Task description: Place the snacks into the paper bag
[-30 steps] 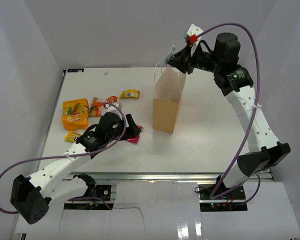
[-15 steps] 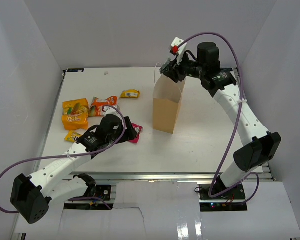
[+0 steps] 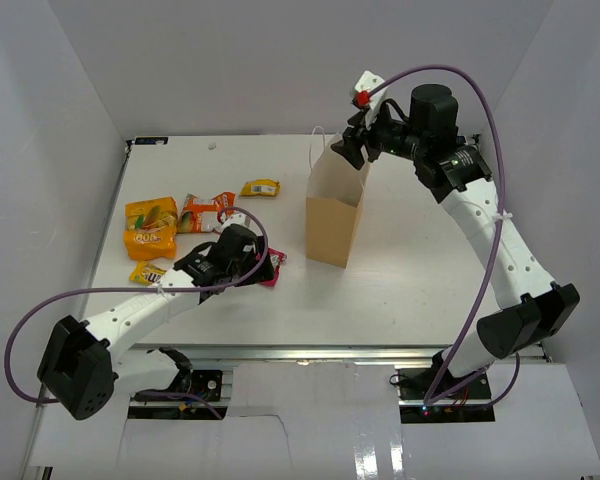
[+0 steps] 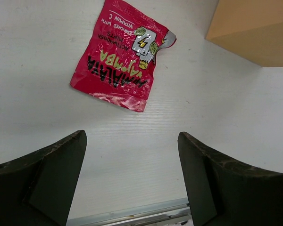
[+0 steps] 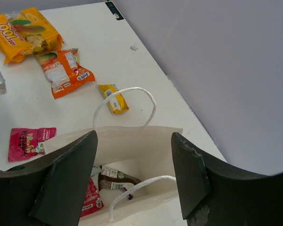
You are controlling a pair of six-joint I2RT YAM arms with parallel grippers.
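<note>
The paper bag (image 3: 335,215) stands upright in the middle of the table, its mouth open. My right gripper (image 3: 352,150) hovers open just above that mouth (image 5: 134,136), with nothing between its fingers. Inside the bag lie a dark purple-brown packet (image 5: 115,179) and a red packet (image 5: 90,200). A red-pink packet (image 4: 120,56) lies flat on the table left of the bag (image 4: 254,28). My left gripper (image 4: 132,141) is open just short of it (image 3: 265,262), touching nothing.
More snacks lie at the left of the table: yellow-orange packets (image 3: 150,228), an orange packet (image 3: 205,210), a small yellow one (image 3: 261,187) behind, another small yellow one (image 3: 145,272) near my left arm. White walls enclose the table (image 3: 410,270); the bag's white handles (image 5: 127,94) stick up.
My right gripper came down over the bag's mouth and its jaws opened wide. My left gripper came down toward the red-pink packet, staying open.
</note>
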